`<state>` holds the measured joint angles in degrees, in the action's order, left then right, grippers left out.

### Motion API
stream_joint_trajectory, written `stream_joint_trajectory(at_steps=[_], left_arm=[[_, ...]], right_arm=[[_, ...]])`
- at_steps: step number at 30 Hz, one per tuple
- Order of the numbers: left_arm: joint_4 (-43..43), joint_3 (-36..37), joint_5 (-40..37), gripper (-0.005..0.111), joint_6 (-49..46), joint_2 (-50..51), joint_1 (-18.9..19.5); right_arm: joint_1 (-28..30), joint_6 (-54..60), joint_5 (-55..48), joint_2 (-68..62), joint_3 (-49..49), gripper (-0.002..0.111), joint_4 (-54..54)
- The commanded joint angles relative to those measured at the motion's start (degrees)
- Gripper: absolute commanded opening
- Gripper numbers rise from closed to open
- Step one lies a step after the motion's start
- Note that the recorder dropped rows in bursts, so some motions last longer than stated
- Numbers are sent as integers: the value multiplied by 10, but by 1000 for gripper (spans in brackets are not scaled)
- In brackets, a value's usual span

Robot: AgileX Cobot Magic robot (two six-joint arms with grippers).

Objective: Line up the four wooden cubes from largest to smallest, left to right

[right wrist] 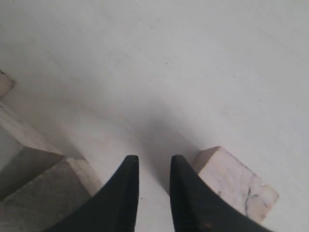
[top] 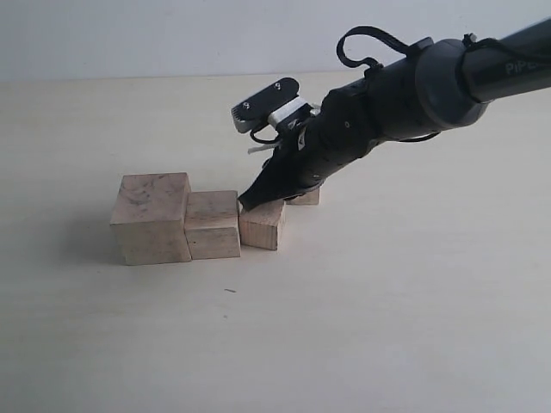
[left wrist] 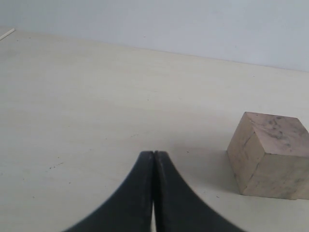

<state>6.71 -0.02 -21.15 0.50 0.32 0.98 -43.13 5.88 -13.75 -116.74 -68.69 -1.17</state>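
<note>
Three wooden cubes stand touching in a row: the largest cube (top: 151, 217) with its grey-marked top on the left, the second cube (top: 213, 224), then the third cube (top: 263, 225). The smallest cube (top: 304, 197) sits just behind the row and is partly hidden by the right arm. My right gripper (top: 246, 204) is low behind the third cube. In the right wrist view it (right wrist: 153, 159) is open with only bare table between its fingers. There the smallest cube (right wrist: 236, 186) lies outside one finger and the third cube (right wrist: 53, 193) outside the other. My left gripper (left wrist: 153, 153) is shut and empty, away from the largest cube (left wrist: 270, 154).
The pale tabletop (top: 387, 327) stretches wide in front of and to the right of the cubes. A light wall (top: 172, 34) runs along the back. The left arm does not show in the exterior view.
</note>
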Motion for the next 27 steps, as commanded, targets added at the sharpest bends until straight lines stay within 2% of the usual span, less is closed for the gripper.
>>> stream_joint_trajectory(at_steps=[1, 10, 17, 27], left_arm=[[-1, 0, 5, 0, -2, -3, -4], [-1, 0, 5, 0, -2, -3, -4], [-1, 0, 5, 0, -2, -3, -4], [-1, 0, 5, 0, -2, -3, -4]], right_arm=[[10, 2, -30, 42, -3, 24, 0], [16, -46, -190, 78, -2, 24, -1], [16, -45, -203, 48, -2, 24, -23], [16, 5, -149, 20, -2, 24, -90]])
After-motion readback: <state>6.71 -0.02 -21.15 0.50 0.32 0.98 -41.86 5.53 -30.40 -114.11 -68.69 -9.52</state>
